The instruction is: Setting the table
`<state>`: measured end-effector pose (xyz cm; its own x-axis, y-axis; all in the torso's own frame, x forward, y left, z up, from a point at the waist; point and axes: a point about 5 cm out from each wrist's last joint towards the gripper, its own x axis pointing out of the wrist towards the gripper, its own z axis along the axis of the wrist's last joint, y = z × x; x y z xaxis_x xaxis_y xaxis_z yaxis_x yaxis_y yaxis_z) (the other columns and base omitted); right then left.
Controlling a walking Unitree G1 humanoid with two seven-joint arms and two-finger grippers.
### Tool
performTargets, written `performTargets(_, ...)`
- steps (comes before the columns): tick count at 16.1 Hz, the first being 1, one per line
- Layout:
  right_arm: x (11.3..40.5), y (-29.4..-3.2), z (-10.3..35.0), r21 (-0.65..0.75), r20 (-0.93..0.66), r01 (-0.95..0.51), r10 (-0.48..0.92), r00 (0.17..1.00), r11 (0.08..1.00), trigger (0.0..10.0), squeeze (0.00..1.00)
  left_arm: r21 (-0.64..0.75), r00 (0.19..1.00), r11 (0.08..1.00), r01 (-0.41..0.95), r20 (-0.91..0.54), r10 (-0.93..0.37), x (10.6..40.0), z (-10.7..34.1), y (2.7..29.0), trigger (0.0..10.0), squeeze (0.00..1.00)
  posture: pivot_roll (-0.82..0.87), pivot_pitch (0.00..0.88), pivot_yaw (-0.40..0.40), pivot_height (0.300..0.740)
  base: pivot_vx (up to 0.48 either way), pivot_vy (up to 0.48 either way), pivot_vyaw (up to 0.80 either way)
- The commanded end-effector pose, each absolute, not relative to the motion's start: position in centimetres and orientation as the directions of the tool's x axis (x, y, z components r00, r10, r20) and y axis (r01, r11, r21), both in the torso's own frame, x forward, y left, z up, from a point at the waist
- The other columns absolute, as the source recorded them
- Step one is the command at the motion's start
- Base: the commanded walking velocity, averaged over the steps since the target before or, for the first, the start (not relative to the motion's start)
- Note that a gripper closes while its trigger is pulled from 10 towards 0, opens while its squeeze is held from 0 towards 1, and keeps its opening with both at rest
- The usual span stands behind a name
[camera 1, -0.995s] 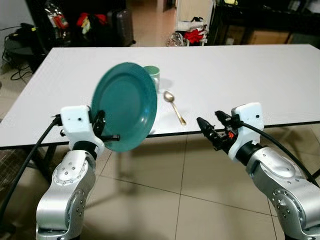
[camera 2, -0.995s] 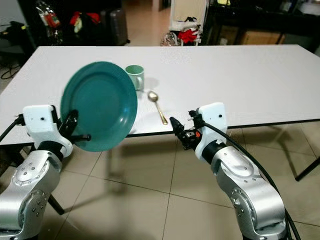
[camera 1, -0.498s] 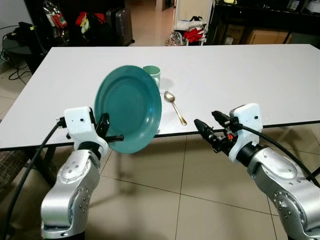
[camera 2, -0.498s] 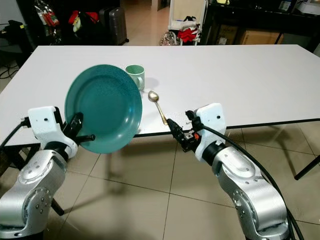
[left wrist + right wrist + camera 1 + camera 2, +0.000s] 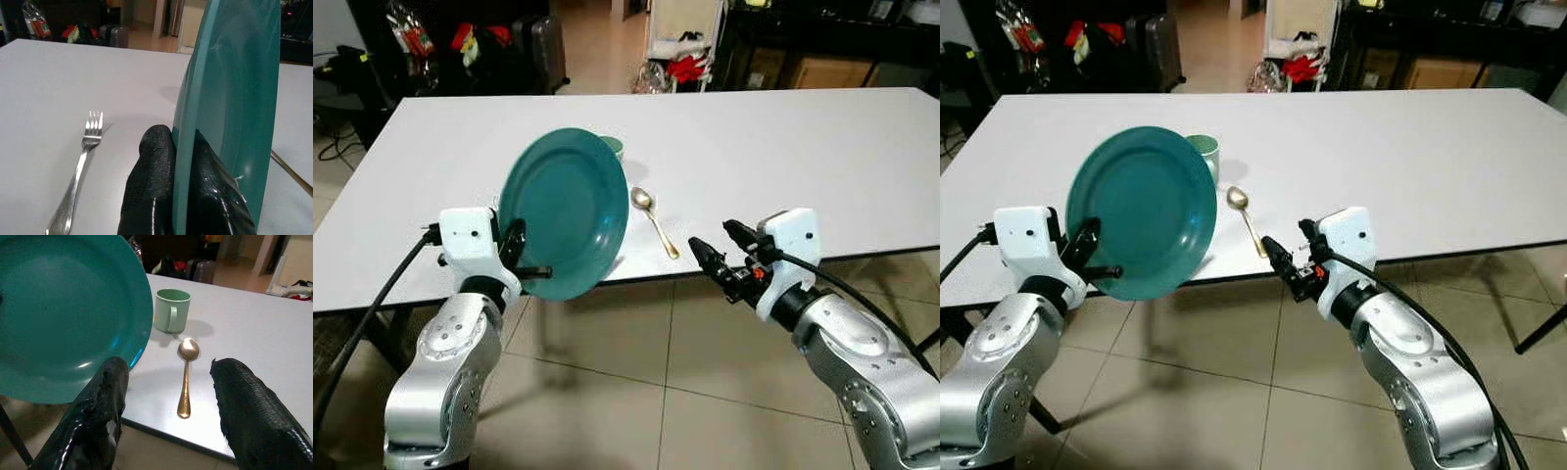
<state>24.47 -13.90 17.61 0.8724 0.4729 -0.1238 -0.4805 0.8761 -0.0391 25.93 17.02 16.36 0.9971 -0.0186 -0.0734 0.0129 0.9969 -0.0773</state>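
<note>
A: What differs from half a second back?

B: Little. The whole scene has slid slightly in both eye views, so the camera moved. The left claw (image 5: pixel 530 257) still clamps the teal plate (image 5: pixel 565 211) by its lower rim, held nearly on edge at the left centre of the frame, over the near edge of the white worktop (image 5: pixel 783 147). The plate now hides more of the green mug (image 5: pixel 1205 154) behind it.

A: And the right claw?

B: The right claw (image 5: pixel 712 258) hovers at the lower middle of the frame, just off the worktop's near edge, its fingers (image 5: pixel 105 406) spread wide with nothing between them.

A: Where do the pieces lie relative to it?

B: The gold spoon (image 5: pixel 185 377) lies on the worktop straight ahead of that claw, bowl toward the mug, handle toward the edge. The mug stands upright just beyond the spoon.

A: Anything else?

B: A silver fork (image 5: pixel 78 171) lies on the worktop beside the left claw; how close it sits to the plate I cannot tell.
</note>
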Motion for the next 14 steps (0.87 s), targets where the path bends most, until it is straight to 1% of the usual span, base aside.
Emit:
performTargets(1,24.4,-13.6,18.0,-0.067,-0.104,-0.489,0.482,0.870,0.869,10.0,0.00,-0.058,0.999,0.998,0.019,-0.042,-0.022,25.6,17.1,17.2,10.0,0.00,-0.08,0.000,-0.011,0.740,0.368,0.000,0.80)
performTargets(2,24.3,-13.6,18.0,-0.071,-0.103,-0.492,0.484,0.869,0.868,10.0,0.00,-0.055,0.999,0.998,0.018,-0.043,-0.021,25.6,17.1,17.2,10.0,0.00,-0.08,0.000,-0.011,0.740,0.368,0.000,0.80)
performTargets(3,24.3,-13.5,17.8,-0.026,-0.095,-0.483,0.479,0.873,0.875,10.0,0.00,-0.050,0.999,0.999,0.019,-0.045,-0.022,25.5,17.0,17.3,10.0,0.00,-0.08,0.000,-0.010,0.740,0.368,0.000,0.00)
performTargets(4,24.2,-13.5,17.8,-0.016,-0.093,-0.480,0.477,0.874,0.877,10.0,0.00,-0.050,0.999,0.999,0.021,-0.045,-0.023,25.5,17.0,17.3,10.0,0.00,-0.08,0.000,-0.010,0.740,0.371,0.000,0.00)
performTargets(11,24.0,-13.8,17.9,-0.010,-0.084,-0.477,0.475,0.876,0.879,10.0,0.00,-0.054,0.998,0.997,0.046,-0.039,-0.048,25.6,17.2,17.1,10.0,0.00,-0.08,0.000,0.002,0.740,0.364,0.000,0.00)
performTargets(14,23.9,-13.9,18.2,-0.004,-0.075,-0.494,0.492,0.867,0.870,10.0,0.00,-0.156,0.999,0.987,0.035,0.010,-0.034,25.6,18.0,17.4,10.0,0.00,-0.08,0.000,0.003,0.740,0.000,0.000,0.00)
